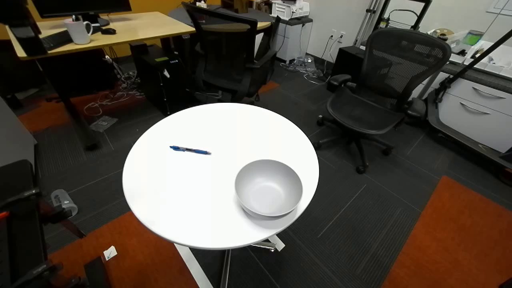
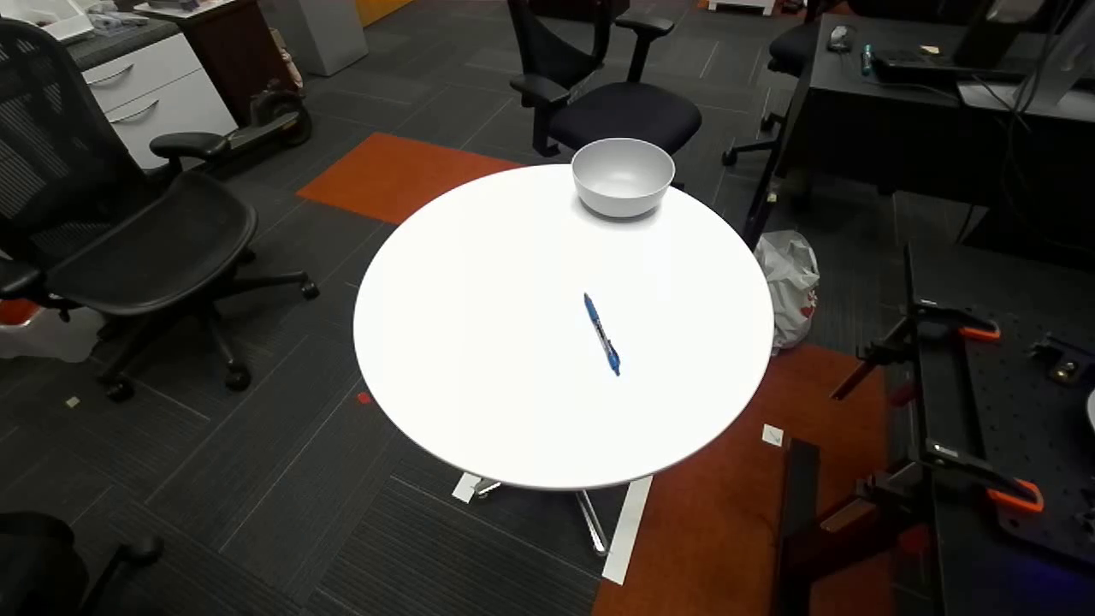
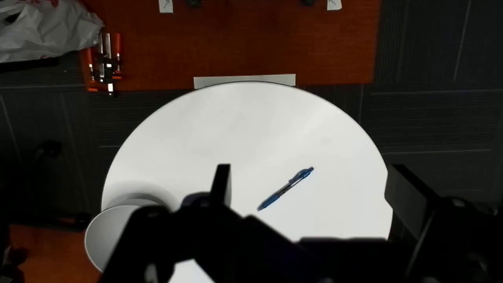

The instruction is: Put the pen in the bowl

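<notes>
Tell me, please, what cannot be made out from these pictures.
The bowl: part hidden by the hand in the wrist view.
The pen: any lettering too small to read in all views.
The monitor: top cut off by the upper edge in an exterior view.
The bag: cut off by the wrist view's left edge.

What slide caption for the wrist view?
Wrist view: open gripper over round white table, blue pen lying ungrasped, grey bowl partly hidden.
</notes>
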Robot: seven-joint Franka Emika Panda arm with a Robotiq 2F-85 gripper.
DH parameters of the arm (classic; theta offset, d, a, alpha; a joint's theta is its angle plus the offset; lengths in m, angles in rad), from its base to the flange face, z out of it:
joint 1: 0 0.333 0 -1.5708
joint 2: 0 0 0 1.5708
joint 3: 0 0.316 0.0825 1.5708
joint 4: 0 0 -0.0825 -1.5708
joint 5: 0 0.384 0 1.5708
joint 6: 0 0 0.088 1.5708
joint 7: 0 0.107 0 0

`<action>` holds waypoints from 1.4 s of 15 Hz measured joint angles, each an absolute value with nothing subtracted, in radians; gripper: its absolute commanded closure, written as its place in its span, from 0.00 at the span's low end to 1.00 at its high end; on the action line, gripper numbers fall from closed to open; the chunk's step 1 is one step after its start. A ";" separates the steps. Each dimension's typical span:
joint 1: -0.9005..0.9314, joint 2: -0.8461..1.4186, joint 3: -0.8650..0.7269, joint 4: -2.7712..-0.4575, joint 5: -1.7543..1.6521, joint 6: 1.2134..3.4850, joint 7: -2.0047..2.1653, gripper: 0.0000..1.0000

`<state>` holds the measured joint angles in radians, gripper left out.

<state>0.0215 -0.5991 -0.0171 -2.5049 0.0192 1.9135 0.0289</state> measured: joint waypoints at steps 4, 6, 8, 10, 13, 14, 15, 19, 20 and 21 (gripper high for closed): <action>0.020 -0.540 -0.017 -2.494 0.044 1.949 0.111 0.00; 0.016 -0.483 -0.011 -2.489 0.065 2.005 0.194 0.00; 0.009 -0.416 0.000 -2.480 0.079 2.062 0.278 0.00; 0.003 -0.346 0.019 -2.471 0.084 2.136 0.368 0.00; 0.003 -0.256 0.053 -2.469 0.090 2.271 0.496 0.00; 0.003 -0.227 0.064 -2.470 0.092 2.320 0.537 0.00; 0.003 -0.199 0.073 -2.471 0.093 2.367 0.579 0.00; 0.011 -0.092 0.098 -2.471 0.093 2.491 0.712 0.00; 0.015 -0.066 0.099 -2.471 0.092 2.511 0.735 0.00; 0.019 -0.040 0.099 -2.470 0.092 2.526 0.754 0.00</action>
<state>0.0185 -0.0398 0.0995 -2.4695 0.0922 2.5261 0.7544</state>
